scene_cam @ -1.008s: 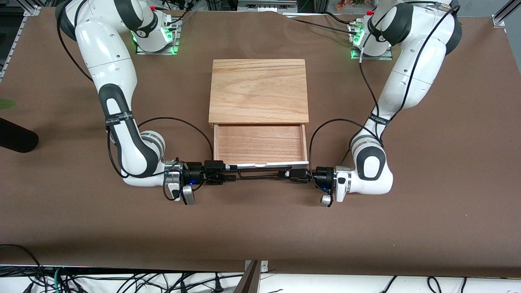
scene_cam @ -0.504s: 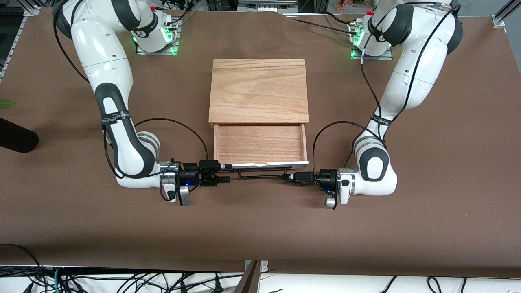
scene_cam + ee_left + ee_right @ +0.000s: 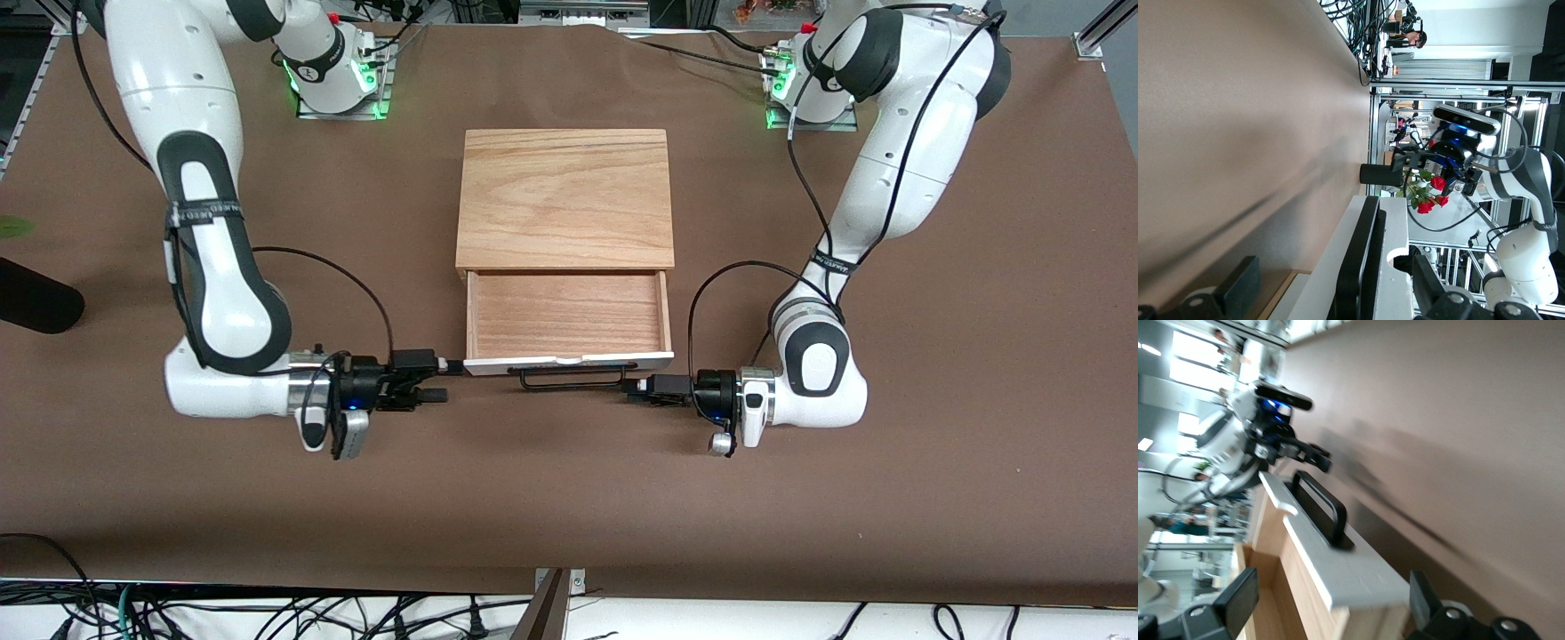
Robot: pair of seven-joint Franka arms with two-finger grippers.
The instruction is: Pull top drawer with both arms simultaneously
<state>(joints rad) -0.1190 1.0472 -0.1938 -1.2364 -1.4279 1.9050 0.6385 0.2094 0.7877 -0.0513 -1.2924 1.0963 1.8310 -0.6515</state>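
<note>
The top drawer (image 3: pixel 569 316) stands pulled out of the cabinet, its light-wood tray bare. Its white front panel (image 3: pixel 498 363) carries the black wire handle (image 3: pixel 572 386). My left gripper (image 3: pixel 633 388) is open at the handle's end toward the left arm; in the left wrist view the handle (image 3: pixel 1358 267) lies between its spread fingers (image 3: pixel 1238 287) without touching them. My right gripper (image 3: pixel 444 380) is open beside the panel's corner toward the right arm's end, off the handle; its wrist view shows the panel (image 3: pixel 1338 570) and handle (image 3: pixel 1321 507).
The cabinet's wood top slab (image 3: pixel 564 200) lies above the open drawer. A black object (image 3: pixel 36 307) sits at the table edge toward the right arm's end. Both arm bases (image 3: pixel 342 80) stand farthest from the front camera.
Both grippers have drawn off the handle's ends, outward along it. The right one moved much farther toward its end of the table. The drawer has not moved.
</note>
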